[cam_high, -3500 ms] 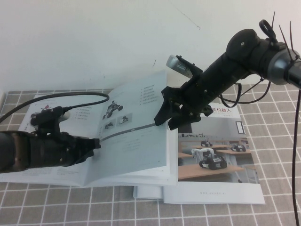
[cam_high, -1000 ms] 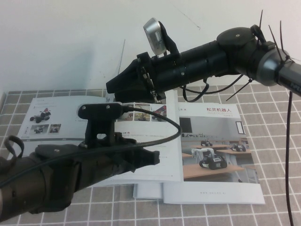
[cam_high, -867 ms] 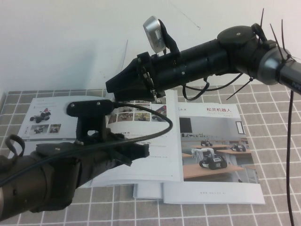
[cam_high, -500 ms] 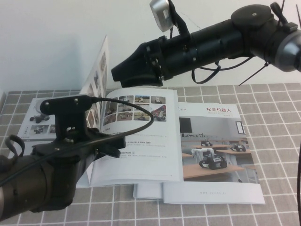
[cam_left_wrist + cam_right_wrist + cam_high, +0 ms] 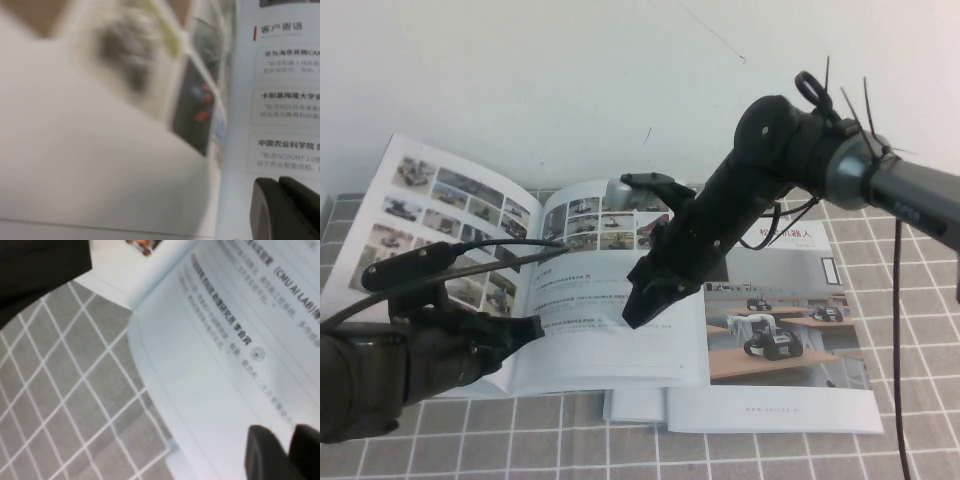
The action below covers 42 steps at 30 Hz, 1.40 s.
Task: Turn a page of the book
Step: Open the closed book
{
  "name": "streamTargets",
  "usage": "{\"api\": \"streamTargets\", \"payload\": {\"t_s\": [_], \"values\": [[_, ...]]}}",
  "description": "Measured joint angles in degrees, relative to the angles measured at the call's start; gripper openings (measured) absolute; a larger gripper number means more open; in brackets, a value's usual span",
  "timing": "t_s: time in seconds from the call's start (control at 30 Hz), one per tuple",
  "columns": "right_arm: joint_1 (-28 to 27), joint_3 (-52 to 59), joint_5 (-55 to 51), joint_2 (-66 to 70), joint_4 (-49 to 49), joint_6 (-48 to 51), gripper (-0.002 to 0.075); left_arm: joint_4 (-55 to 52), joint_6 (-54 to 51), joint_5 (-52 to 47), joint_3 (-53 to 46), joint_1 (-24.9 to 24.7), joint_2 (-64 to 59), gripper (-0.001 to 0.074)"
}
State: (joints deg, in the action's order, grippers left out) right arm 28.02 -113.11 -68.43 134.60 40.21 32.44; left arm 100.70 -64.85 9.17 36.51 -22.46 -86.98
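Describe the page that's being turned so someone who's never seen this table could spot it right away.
On the grey tiled table lies the open book, partly overlapping a second booklet on its right. The page is the leaf slanting up at the book's left side, above the left gripper; the right gripper hovers over the book's right half. Unlike the flat leaves, it is raised and shows a photo grid.

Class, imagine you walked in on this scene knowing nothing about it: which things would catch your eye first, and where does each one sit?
First, the page with its photo grid, tilted up over the left half of the open book on the checked table. Next, the right hand, hanging above the book's right-hand leaf, empty, its fingers close together. Then the left hand, low at the near left by the lifted page's foot; a second booklet lies to the right, partly under the book.
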Motion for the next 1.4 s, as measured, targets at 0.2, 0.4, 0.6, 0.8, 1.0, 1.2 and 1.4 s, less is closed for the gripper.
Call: {"api": "streamTargets", "payload": {"t_s": [0.2, 0.4, 0.6, 0.8, 1.0, 1.2, 1.4], "values": [[0.79, 0.00, 1.64, 2.23, -8.05, -2.10, 0.0010, -0.20, 0.00, -2.15, 0.00, 0.99, -2.16, -0.0002], [1.14, -0.13, -0.72, 1.50, -25.29, -9.71, 0.0002, -0.57, 1.16, -6.18, 0.20, 1.15, -3.59, -0.0002], [1.03, -0.01, -1.03, 0.19, -32.40, -12.42, 0.0000, -0.58, 1.28, -7.47, 3.08, 1.15, -3.71, -0.0002], [0.91, -0.14, 0.87, -3.52, -25.48, -10.24, -0.0001, -0.81, -1.76, -6.61, 8.52, 1.15, -5.35, -0.0002], [0.91, -1.81, 14.99, -3.87, -13.34, -9.22, -0.0001, -0.81, -4.38, -3.24, 13.55, 1.15, -9.78, -0.0002], [0.91, -1.81, 18.02, 1.96, -13.04, -9.14, -0.0001, -0.81, -4.62, -2.87, 14.94, 1.25, -16.14, -0.0002], [0.91, -1.82, 16.86, 4.15, -15.50, -10.78, -0.0001, -0.93, -3.17, -2.98, 15.35, 1.25, -20.56, -0.0002]]}}
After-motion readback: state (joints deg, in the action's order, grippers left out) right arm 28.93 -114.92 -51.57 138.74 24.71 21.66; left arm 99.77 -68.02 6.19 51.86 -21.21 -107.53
